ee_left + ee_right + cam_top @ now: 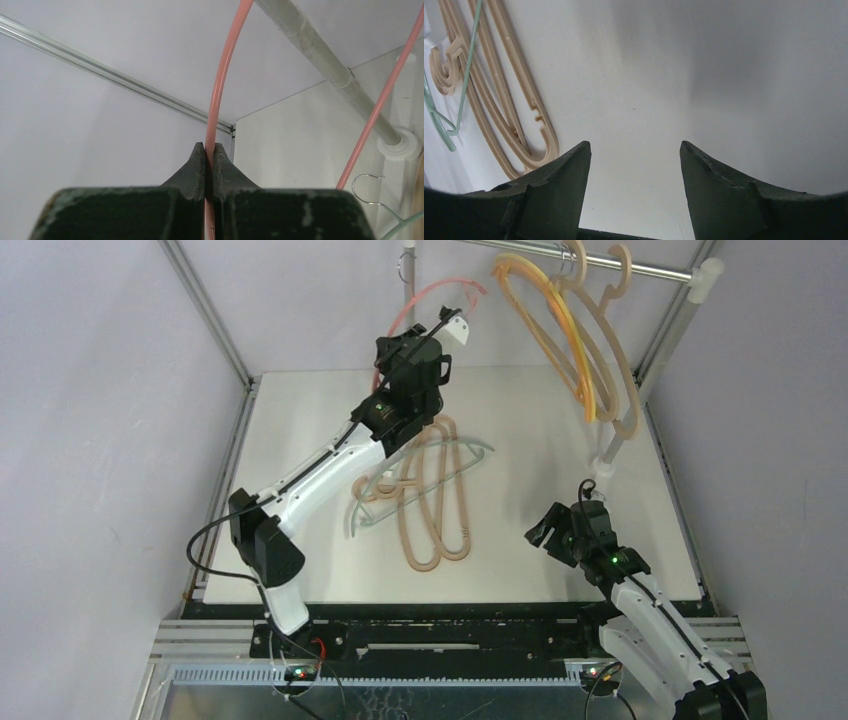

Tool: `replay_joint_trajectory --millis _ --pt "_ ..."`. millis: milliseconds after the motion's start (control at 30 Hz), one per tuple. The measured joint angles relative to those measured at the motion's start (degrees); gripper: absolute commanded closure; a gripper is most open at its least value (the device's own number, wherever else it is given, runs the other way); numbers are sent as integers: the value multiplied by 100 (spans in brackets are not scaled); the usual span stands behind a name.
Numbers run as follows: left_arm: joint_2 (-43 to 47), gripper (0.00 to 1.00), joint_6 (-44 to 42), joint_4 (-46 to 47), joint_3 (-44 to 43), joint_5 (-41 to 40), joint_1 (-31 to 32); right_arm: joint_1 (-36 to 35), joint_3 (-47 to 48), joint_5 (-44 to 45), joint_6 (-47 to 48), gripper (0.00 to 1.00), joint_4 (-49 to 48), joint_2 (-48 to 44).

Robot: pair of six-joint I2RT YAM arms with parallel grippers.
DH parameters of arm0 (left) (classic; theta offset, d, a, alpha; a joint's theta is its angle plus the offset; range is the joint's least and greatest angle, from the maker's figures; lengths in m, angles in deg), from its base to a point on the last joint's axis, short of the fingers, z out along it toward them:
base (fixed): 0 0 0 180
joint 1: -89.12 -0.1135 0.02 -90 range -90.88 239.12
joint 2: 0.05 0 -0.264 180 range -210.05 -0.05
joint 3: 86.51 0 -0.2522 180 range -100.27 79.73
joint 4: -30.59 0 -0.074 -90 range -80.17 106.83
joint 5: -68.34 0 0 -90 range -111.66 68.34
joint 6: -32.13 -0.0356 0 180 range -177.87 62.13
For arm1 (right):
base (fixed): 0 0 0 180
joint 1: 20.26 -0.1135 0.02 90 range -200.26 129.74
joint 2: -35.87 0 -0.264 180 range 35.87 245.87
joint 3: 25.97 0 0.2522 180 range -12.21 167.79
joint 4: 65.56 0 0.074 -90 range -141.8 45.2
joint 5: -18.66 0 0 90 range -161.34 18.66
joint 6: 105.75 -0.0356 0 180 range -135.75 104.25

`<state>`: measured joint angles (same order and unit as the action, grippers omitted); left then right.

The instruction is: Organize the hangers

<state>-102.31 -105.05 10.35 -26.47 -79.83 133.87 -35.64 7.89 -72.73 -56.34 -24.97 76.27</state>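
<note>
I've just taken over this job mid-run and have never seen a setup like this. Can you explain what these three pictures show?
Two robot arms are bolted at the near edge of a white table. The wide picture looks down from above and behind them. The other two come from a camera on each wrist. The left tool is shut on a thin pink hanger, held up near the silver rail. The right tool is open and empty above bare table. On the rail hang the hung beige hangers and a yellow one. Lying on the table are loose beige hangers and a pale-green hanger.
</note>
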Motion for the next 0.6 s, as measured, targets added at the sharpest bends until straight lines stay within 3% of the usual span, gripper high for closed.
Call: replay_joint_trajectory --millis 300,600 --pt "-219 100 -656 542 -57 -236 4 105 0 0 48 26 -4 7" --pt "-328 100 -1954 2120 -39 -494 199 199 0 -22 85 26 -33 87"
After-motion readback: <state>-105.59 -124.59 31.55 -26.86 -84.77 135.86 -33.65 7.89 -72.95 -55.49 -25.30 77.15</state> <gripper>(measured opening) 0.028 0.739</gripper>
